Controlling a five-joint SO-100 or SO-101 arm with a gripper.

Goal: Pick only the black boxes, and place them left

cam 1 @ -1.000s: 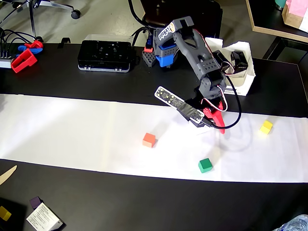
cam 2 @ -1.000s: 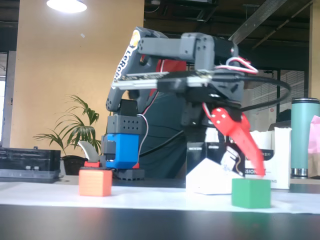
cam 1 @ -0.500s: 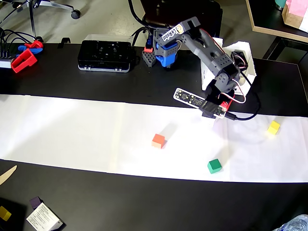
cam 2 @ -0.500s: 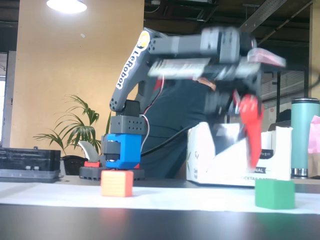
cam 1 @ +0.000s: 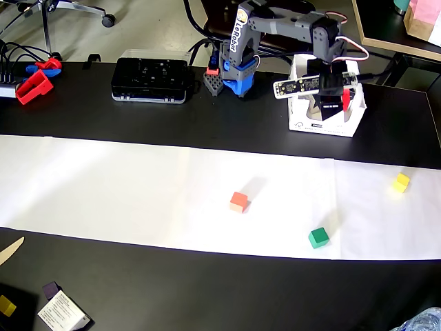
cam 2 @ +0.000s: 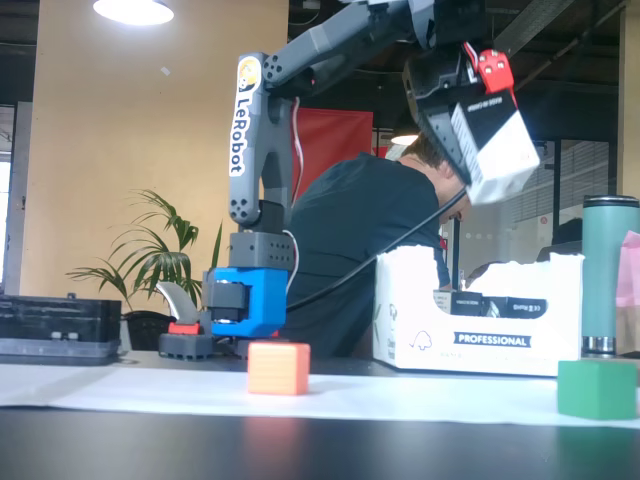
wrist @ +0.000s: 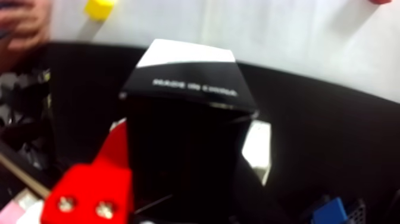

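Dark bench w/ a long white paper strip laid across it, overhead view. Grey arm on a blue base is folded back over an open white cardboard carton at the bench's far right edge; fixed view shows the carton printed "PROFESSIONAL". Big flat black case sits left of the base.

Fingers, one red, are closed on a small black box w/ white face, raised above the carton in fixed view, box tilted. More black boxes lie inside the carton. Another white-faced carton lies at the lower left bench corner.

On the paper, well apart: orange cube, green cube, yellow cube.
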